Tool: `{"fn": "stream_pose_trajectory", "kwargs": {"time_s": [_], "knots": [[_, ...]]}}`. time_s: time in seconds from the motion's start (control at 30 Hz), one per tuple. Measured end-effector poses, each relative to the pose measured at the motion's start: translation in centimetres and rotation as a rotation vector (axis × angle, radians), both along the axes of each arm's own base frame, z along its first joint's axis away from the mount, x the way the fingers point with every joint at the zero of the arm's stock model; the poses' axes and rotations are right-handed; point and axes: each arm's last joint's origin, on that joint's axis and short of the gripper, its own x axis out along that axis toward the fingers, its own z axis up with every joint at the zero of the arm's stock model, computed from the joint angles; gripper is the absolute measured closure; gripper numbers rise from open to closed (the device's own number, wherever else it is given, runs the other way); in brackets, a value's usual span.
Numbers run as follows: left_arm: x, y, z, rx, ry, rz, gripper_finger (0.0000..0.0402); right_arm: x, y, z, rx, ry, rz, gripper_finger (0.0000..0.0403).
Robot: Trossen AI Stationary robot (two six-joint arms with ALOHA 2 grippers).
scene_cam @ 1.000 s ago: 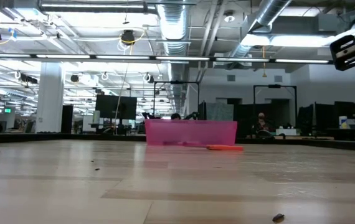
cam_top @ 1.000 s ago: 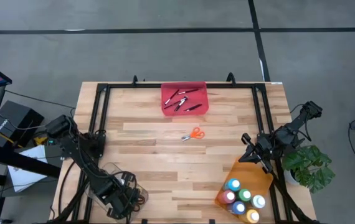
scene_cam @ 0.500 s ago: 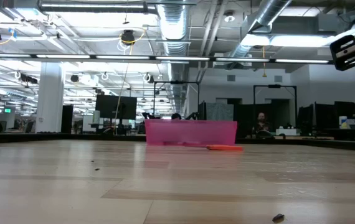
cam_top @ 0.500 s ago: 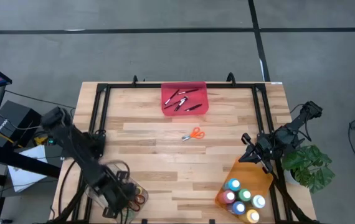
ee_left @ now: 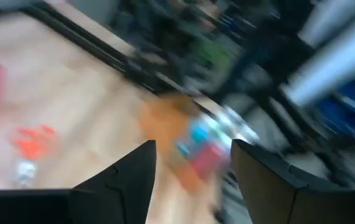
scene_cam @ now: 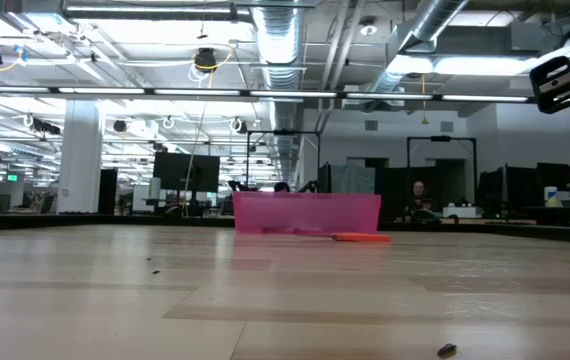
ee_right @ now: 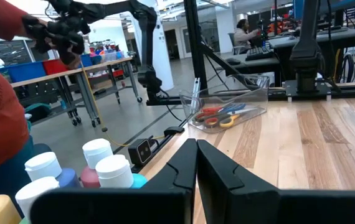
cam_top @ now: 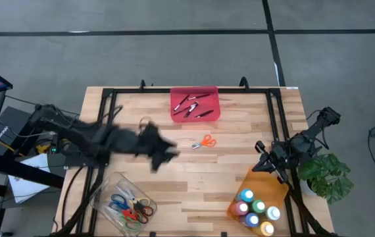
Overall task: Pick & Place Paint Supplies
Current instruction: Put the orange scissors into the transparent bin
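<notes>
Orange-handled scissors (cam_top: 204,141) lie flat on the wooden table, right of its middle, also in the low view (scene_cam: 360,237). Thin dark sticks (cam_top: 191,105) lie in the red tray (cam_top: 208,92) at the far edge. White-capped paint bottles (cam_top: 256,209) stand in the orange tray (cam_top: 260,179) at the near right. My left gripper (cam_top: 168,153) hovers above the table's middle, just left of the scissors, open, with nothing between its fingers (ee_left: 127,180). My right gripper (cam_top: 266,161) waits shut by the orange tray, fingers together (ee_right: 196,163).
A clear tray (cam_top: 108,187) with several coloured-handled scissors sits at the near left corner, seen also in the right wrist view (ee_right: 227,112). A black frame (cam_top: 106,112) runs around the table. A potted plant (cam_top: 329,174) stands off the right edge. Bare wood lies between the trays.
My left gripper has risen from the clear tray at the near left and swung fast toward the table's middle and the orange scissors, turning as it went. The scissors in the clear tray now show uncovered. My right arm has kept still.
</notes>
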Motion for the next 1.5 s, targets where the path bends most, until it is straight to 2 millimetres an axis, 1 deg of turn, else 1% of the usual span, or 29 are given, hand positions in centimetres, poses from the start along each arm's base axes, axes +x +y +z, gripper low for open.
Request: {"fn": "stream_pose_trajectory", "kwargs": {"time_s": [0.13, 0.23, 0.33, 0.4, 0.5, 0.63, 0.73, 0.83, 1.0, 1.07, 1.17, 1.3, 1.4, 1.5], "knots": [[3.3, 4.1, 0.1, 0.041, 0.022, 0.129, 0.0207, 0.0, 0.0, 0.0, 0.0, 0.0, 0.0, 0.0394], [6.4, 6.1, -0.2, 0.088, 0.06, 0.144, 0.0214, 0.0, 0.0, 0.0, 0.0, 0.0, 0.0, 0.0394], [9.6, 7.6, -1.1, 0.153, 0.144, 0.144, 0.0217, 0.0, 0.0, 0.0, 0.0, 0.0, 0.0, 0.0394], [11.5, 8.5, -2.3, 0.179, 0.223, 0.148, 0.0217, 0.0, 0.0, 0.0, 0.0, 0.0, 0.0, 0.0394], [14.2, 9.7, -4.6, 0.183, 0.318, 0.167, 0.0217, 0.0, 0.0, 0.0, 0.0, 0.0, 0.0, 0.0395], [16.8, 11.3, -8.3, 0.173, 0.415, 0.202, 0.0217, 0.0, 0.0, 0.0, 0.0, 0.0, 0.0, 0.0395], [18.0, 12.1, -11.3, 0.159, 0.488, 0.223, 0.0218, 0.0, 0.0, 0.0, 0.0, 0.0, 0.0, 0.0395], [18.8, 12.4, -13.9, 0.16, 0.547, 0.227, 0.022, 0.0, 0.0, 0.0, 0.001, 0.0, 0.0, 0.0395], [19.7, 12.3, -16.9, 0.178, 0.602, 0.234, 0.0228, 0.0, 0.0, 0.0, 0.0, 0.0, 0.0, 0.0395], [20.1, 12.1, -17.7, 0.198, 0.602, 0.225, 0.0232, 0.0, 0.0, 0.0, 0.0, 0.0, 0.0, 0.0395], [21.0, 11.8, -18.7, 0.228, 0.558, 0.206, 0.0236, 0.0, 0.0, 0.0, 0.0, 0.0, 0.0, 0.0395], [22.0, 11.2, -20.4, 0.232, 0.522, 0.183, 0.024, 0.0, 0.0, 0.0, 0.0, 0.0, 0.0, 0.0395], [22.4, 10.8, -21.3, 0.236, 0.512, 0.177, 0.0241, 0.0, 0.0, 0.0, 0.0, 0.0, 0.0, 0.0395], [22.4, 10.3, -22.7, 0.243, 0.548, 0.162, 0.0241, 0.0, 0.0, 0.0, 0.0, 0.001, 0.0, 0.0395]]}}
